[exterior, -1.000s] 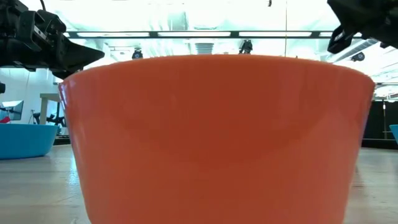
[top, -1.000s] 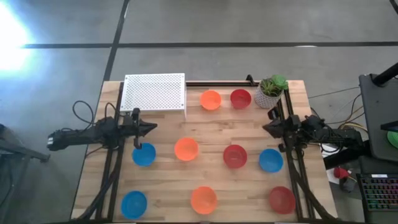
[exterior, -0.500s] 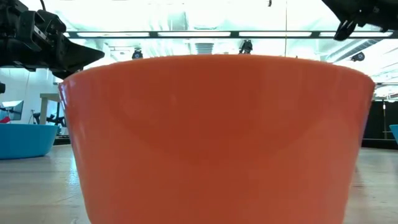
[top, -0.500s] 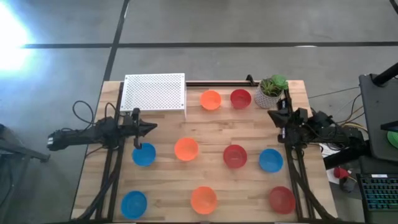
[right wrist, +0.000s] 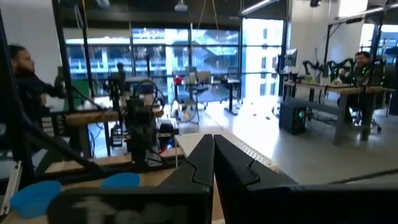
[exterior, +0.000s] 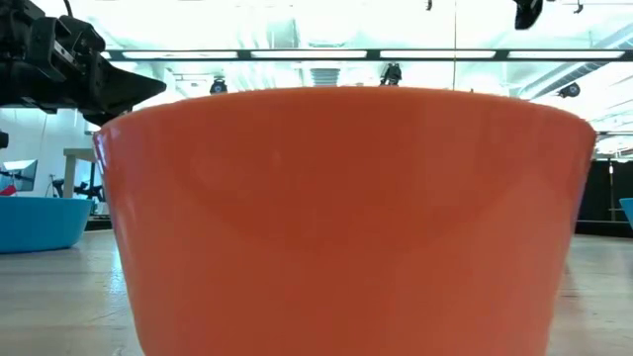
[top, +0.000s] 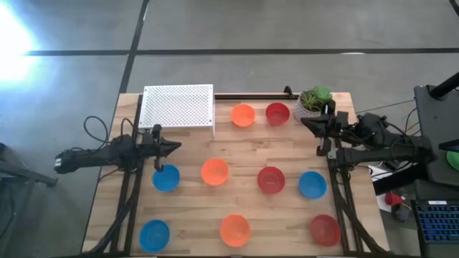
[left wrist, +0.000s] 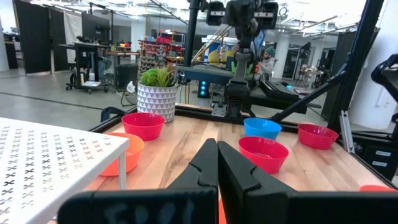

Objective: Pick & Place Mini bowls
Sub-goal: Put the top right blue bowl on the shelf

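Several mini bowls stand on their bases on the wooden table: orange [top: 243,115] and red [top: 277,113] at the far side, blue [top: 166,178], orange [top: 214,172], red [top: 271,179] and blue [top: 312,184] across the middle, and blue [top: 154,234], orange [top: 234,229] and red [top: 325,229] along the near edge. The near orange bowl [exterior: 346,218] fills the low view. My left gripper [top: 176,147] is shut and level at the table's left, above the blue bowl. My right gripper [top: 304,121] is shut, raised at the table's right near the plant, and holds nothing.
A white perforated rack [top: 178,107] stands at the far left. A white pot with a green plant [top: 313,104] stands at the far right corner, close to my right gripper. People [right wrist: 25,81] show in the room beyond the table.
My right gripper has risen at the table's right side, going up to the top edge of the low view. Its fingers have tipped up to about level and it has stayed shut. The bowls have not moved.
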Motion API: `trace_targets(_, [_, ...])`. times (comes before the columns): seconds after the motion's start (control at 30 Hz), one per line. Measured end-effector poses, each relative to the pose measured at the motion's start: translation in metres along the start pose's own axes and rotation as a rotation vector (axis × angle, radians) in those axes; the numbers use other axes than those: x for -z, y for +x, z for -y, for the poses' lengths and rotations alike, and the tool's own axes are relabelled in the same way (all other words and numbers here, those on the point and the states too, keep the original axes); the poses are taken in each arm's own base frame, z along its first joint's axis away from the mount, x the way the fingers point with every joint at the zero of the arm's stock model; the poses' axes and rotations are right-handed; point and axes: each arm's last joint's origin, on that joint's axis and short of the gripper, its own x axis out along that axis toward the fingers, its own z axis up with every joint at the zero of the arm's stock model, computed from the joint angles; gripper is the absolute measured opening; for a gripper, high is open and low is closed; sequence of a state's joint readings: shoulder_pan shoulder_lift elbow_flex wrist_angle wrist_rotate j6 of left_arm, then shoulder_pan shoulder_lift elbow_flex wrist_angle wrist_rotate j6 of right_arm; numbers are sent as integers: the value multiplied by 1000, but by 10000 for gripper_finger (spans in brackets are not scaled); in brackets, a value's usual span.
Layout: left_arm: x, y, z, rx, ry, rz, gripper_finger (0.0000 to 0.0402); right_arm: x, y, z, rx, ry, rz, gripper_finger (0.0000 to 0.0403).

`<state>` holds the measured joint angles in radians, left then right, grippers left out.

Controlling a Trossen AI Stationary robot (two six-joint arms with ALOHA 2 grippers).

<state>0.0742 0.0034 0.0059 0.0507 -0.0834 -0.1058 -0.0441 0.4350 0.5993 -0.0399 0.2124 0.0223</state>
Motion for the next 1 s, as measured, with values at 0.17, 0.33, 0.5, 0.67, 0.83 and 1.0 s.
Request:
trace_targets(0.17, [0,0,0,0,-2,0,0,-16,14,-3,0,-51,-60,8])
trace_targets(0.33, [0,0,0,0,-36,2,0,-28,23,-6,-3,-94,-95,8])
trace_targets(0.5, [-9,-1,1,9,-145,51,0,-30,29,-7,-4,-86,-105,8])
trace_targets(0.67, [-39,-7,4,25,-95,114,0,-29,31,-7,-1,-49,-114,8])
trace_targets(0.83, [-70,-18,6,13,-54,-12,0,-29,31,-7,1,-17,-113,8])
trace_targets(1.0, [-93,-23,8,-36,-89,-305,0,-30,30,-7,1,-18,-109,8])
